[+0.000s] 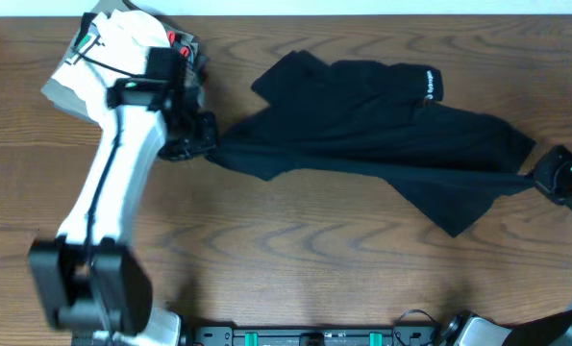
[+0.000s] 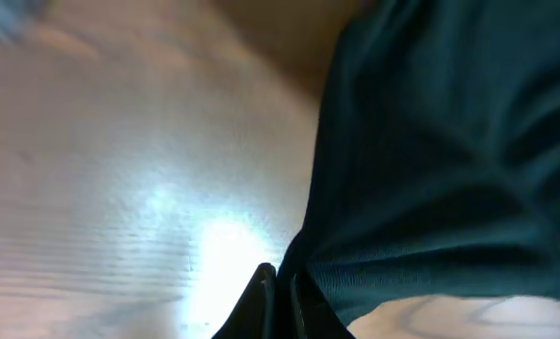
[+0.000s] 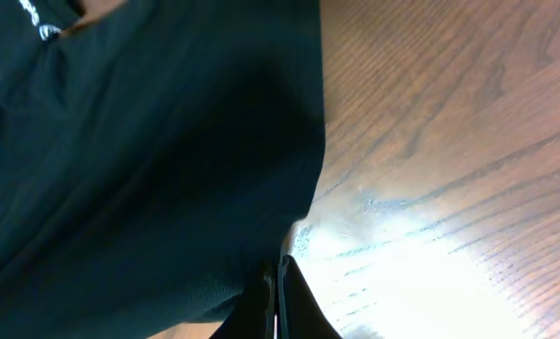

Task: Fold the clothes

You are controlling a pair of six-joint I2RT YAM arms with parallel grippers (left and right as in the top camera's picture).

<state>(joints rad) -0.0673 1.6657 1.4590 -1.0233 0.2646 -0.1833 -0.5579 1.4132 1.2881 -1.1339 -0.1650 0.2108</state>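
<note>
The clothes [image 1: 382, 135], a large black garment with a small white logo [image 1: 428, 85], lie stretched across the middle of the wooden table. My left gripper [image 1: 207, 146] is shut on the garment's left end, and the fabric [image 2: 449, 160] bunches from its closed jaws. My right gripper [image 1: 537, 179] is shut on the garment's right corner, which is pulled to a point. In the right wrist view the black cloth [image 3: 148, 160] fills the left side and runs into the closed fingers [image 3: 272, 282].
A stack of folded garments [image 1: 112, 48], white and grey with some red, sits at the back left under the left arm. Bare wooden tabletop [image 1: 295, 250] lies in front of the garment. The table's front edge carries the arm bases.
</note>
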